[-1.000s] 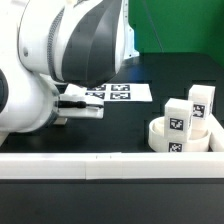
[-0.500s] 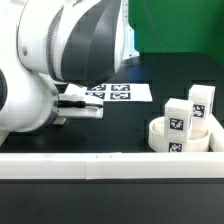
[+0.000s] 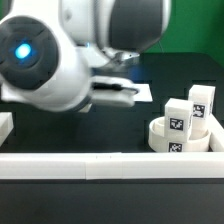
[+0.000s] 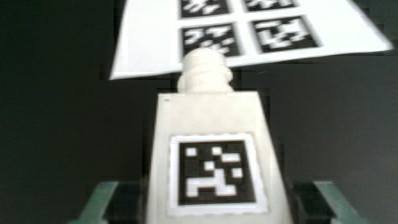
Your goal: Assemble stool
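In the wrist view a white stool leg (image 4: 210, 130) with a black-and-white tag on its face fills the middle, its peg end pointing away. My gripper (image 4: 217, 205) is shut on this leg, with one greenish finger (image 4: 111, 200) showing on each side. The arm's bulk hides only part of the gripper in the exterior view. The round white seat (image 3: 186, 140) lies at the exterior view's right. Two more tagged legs (image 3: 178, 117) (image 3: 202, 103) stand on it.
The marker board (image 4: 151, 45) lies flat on the black table beyond the held leg; one corner of it (image 3: 142, 92) peeks out past the arm. A long white border rail (image 3: 110, 163) runs along the front. A green wall stands behind.
The arm has swung and turned, so a round joint with a blue light now faces the exterior camera. The white piece under it has shifted towards the exterior view's right.
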{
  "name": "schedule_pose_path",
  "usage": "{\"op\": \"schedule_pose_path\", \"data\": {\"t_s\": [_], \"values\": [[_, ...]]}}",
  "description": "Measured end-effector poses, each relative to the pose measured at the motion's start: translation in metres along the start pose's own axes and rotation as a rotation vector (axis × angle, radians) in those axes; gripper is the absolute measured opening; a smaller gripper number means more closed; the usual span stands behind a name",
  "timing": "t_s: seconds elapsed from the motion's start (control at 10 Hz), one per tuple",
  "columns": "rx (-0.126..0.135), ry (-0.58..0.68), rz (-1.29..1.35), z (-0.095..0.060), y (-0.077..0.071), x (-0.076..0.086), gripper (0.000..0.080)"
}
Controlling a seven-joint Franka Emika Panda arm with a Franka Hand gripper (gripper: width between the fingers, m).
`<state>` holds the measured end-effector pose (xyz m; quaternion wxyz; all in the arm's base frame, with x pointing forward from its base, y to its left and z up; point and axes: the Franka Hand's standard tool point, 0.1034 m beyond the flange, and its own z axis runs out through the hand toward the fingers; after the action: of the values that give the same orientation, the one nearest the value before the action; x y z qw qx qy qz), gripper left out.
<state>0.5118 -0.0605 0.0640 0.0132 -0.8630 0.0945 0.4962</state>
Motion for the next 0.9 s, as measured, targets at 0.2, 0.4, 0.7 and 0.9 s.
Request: {"op": "schedule_pose_path", "data": {"t_s": [0.2, 0.4, 0.7, 0.9], "values": [[-0.004, 0.062, 0.013, -0.019, -0.017, -0.014, 0.0335], [0.003, 0.109, 0.018, -0.017, -0.013, -0.004, 0.0337], [0.029, 0.35, 0.025, -0.034, -0.022, 0.0, 0.0337], [0.054, 0.509, 0.034, -0.036, -0.046, -0.021, 0.0337]]}}
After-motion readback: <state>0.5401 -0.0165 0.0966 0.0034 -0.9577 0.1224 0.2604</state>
